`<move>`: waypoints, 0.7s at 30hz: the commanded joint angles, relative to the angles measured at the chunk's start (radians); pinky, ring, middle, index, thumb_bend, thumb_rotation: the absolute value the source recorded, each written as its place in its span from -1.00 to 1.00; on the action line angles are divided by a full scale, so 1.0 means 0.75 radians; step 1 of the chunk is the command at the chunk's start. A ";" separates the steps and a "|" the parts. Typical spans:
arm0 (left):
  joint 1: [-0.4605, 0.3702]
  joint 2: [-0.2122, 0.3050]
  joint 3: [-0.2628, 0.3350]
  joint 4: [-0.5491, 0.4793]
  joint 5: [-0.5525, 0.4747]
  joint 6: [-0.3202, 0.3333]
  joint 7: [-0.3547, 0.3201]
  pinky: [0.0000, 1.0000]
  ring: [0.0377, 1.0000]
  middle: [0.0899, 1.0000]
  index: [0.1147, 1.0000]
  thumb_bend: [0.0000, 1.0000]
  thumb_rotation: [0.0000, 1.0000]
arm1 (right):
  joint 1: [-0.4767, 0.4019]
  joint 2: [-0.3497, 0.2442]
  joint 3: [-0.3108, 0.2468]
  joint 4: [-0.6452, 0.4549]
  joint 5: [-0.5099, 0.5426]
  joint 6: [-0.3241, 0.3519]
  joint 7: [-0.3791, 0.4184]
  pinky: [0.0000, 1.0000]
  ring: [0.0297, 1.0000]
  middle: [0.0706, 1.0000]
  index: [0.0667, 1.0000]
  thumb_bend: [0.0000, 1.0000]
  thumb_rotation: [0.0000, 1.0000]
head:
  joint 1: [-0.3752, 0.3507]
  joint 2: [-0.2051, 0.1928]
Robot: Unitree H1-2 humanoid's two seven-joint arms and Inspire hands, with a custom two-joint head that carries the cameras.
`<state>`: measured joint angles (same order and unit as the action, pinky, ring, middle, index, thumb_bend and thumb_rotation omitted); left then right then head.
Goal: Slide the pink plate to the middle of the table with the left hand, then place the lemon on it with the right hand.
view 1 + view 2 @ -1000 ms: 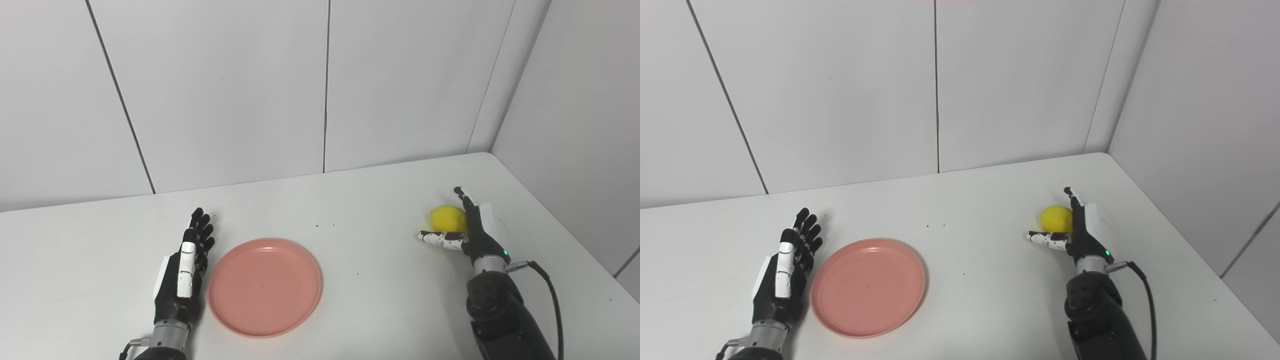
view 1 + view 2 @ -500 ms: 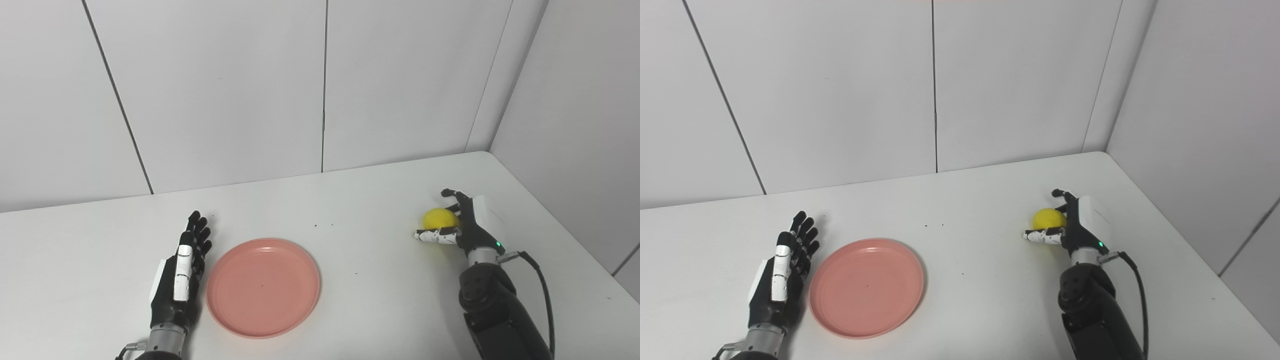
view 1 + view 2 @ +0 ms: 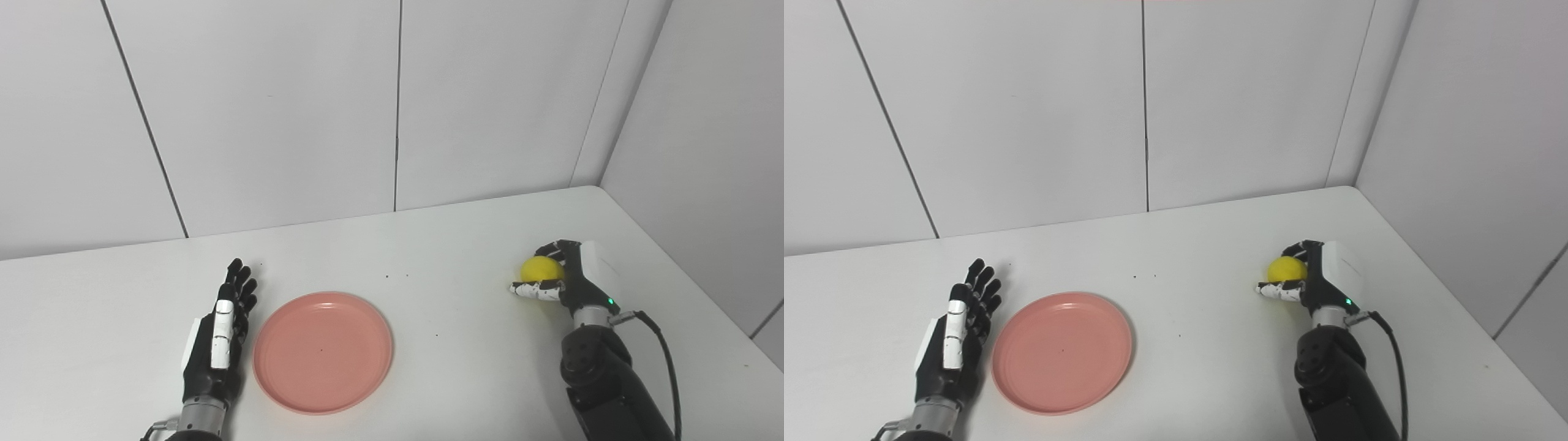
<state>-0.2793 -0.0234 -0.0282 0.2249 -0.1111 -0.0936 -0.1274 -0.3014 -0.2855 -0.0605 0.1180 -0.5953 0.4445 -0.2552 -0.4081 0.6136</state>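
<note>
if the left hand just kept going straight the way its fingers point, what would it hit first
Probably nothing on the table. The left hand points away from the robot toward the back wall; the pink plate lies beside it, off that line. The way looks free up to the wall, though depth is unclear.

A white tabletop (image 3: 465, 245) fills the lower half, its far corner at 3 o'clock. Pale grey wall panels (image 3: 275, 110) with thin dark vertical seams stand behind, from 9 through 12 to 3 o'clock. Light is even.
</note>
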 commanded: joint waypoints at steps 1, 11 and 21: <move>0.028 -0.014 0.008 0.015 0.000 -0.020 0.017 0.98 0.95 0.97 0.96 0.25 1.00 | -0.018 0.009 -0.015 -0.091 -0.014 -0.038 -0.070 -0.62 -0.14 -0.20 -0.04 0.03 -1.00 | 0.012 0.002; 0.033 -0.027 -0.003 0.014 0.027 -0.020 0.054 0.95 0.93 0.94 0.92 0.29 1.00 | 0.000 0.078 0.039 -0.292 0.068 -0.181 -0.037 -0.70 -0.15 -0.17 -0.04 0.03 -1.00 | 0.073 0.003; 0.043 -0.031 -0.023 -0.002 0.095 -0.003 0.091 0.90 0.90 0.92 0.89 0.32 1.00 | -0.041 0.174 0.255 -0.445 0.052 -0.211 0.090 -0.52 -0.14 -0.15 -0.05 0.04 -1.00 | 0.176 0.015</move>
<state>-0.2725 -0.0345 -0.0397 0.2172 -0.0582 -0.0924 -0.0721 -0.2894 -0.1524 0.1266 -0.1691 -0.5397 0.3351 -0.1934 -0.2761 0.6259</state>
